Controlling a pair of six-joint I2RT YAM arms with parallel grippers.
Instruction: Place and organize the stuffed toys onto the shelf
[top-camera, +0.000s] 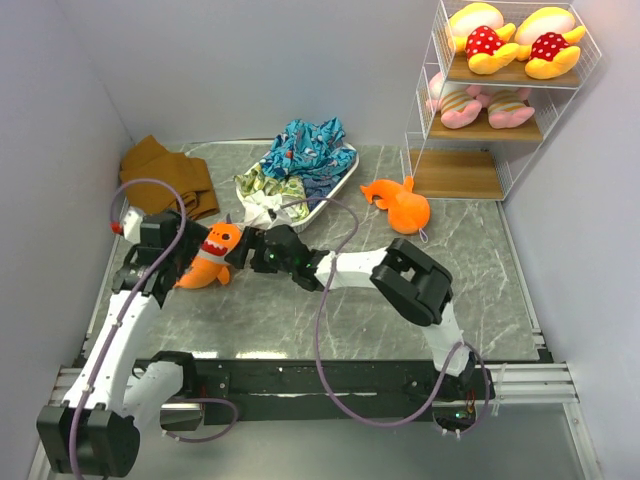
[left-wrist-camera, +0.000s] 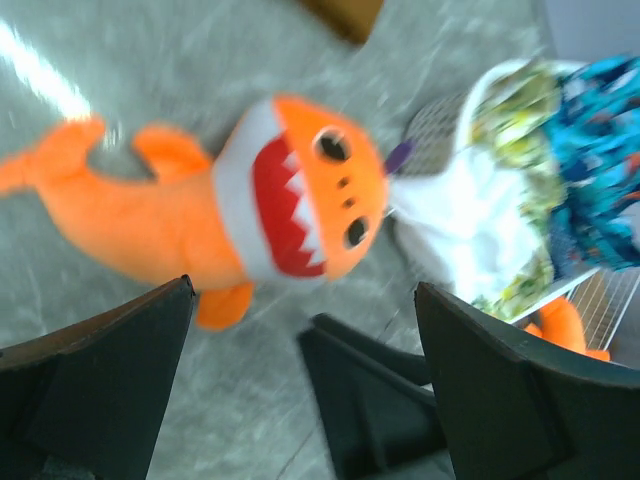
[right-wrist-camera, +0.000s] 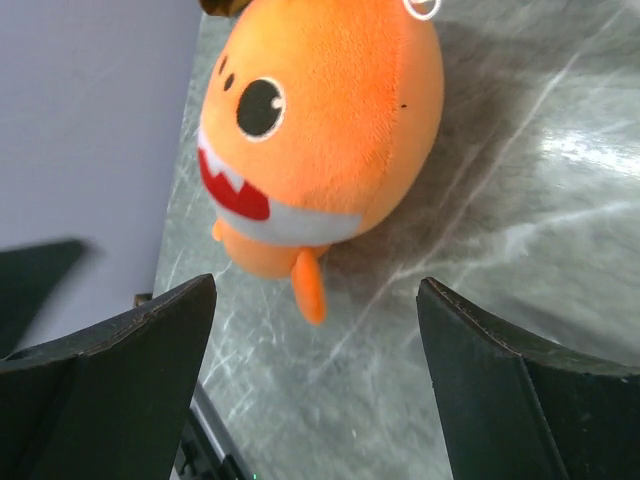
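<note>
Shark (top-camera: 208, 258) on table (top-camera: 490, 280), head far-right, tail near-left, between left tool (left-wrist-camera: 302, 290) and right tool (right-wrist-camera: 316, 283), both wide

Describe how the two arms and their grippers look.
Both the left arm and right arm have white links with bulky black joints. A thin purple-grey cable loops loosely along each. The left gripper and right gripper have broad, black, wedge-shaped fingers.
</note>
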